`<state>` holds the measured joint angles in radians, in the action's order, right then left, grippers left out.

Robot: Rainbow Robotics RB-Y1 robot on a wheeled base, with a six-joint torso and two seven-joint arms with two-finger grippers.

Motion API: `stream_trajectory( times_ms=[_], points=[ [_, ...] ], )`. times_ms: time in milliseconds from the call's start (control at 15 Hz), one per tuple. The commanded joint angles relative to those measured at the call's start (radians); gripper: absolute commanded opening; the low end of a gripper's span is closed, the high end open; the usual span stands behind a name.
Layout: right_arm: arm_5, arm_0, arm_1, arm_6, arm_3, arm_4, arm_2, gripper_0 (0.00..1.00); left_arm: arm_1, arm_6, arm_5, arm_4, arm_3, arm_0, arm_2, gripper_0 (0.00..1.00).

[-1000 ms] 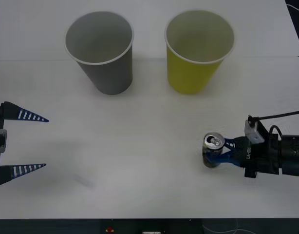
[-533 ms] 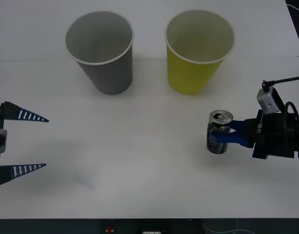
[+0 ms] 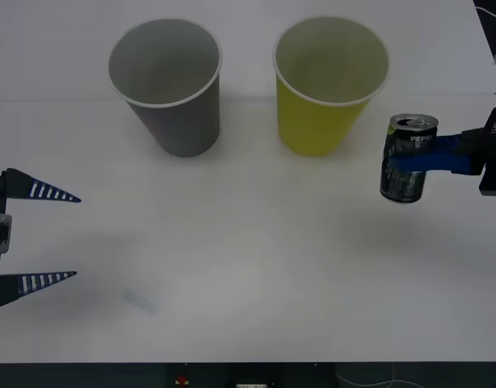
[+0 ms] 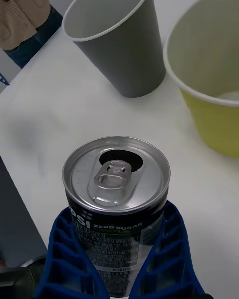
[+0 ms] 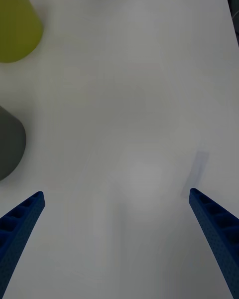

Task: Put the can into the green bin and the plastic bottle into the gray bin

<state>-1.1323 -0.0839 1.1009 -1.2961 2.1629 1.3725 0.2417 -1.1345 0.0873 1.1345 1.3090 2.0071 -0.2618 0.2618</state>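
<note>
Since the earlier frames, the can (image 3: 407,158) has been lifted off the desk (image 3: 248,267) and carried to the right of frame, just beside the green bin (image 3: 329,85). It is held upright by the right claw (image 3: 426,155), clamped round its body, apparently so it can be dropped in cleanly. At far left, the left claw (image 3: 46,236) is parked wide, holding nothing. The gray bin (image 3: 169,85) stands at upper left.
</note>
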Motion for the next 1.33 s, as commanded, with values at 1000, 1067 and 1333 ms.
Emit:
stream_trajectory(
  times_ms=[1000, 1067, 1333],
  points=[
    [-0.211, -0.994, -0.153, -0.026, -0.762, 0.352, -0.538, 0.00, 0.000, 0.000, 0.000, 0.000, 0.000, 0.000, 0.000, 1.00],
    [-0.211, -1.031, -0.174, -0.023, -0.810, 0.366, -0.568, 0.00, 0.000, 0.000, 0.000, 0.000, 0.000, 0.000, 0.000, 1.00],
    [-0.211, -1.122, -0.231, 0.005, -0.943, 0.390, -0.639, 0.00, 0.000, 0.000, 0.000, 0.000, 0.000, 0.000, 0.000, 1.00]
  ],
)
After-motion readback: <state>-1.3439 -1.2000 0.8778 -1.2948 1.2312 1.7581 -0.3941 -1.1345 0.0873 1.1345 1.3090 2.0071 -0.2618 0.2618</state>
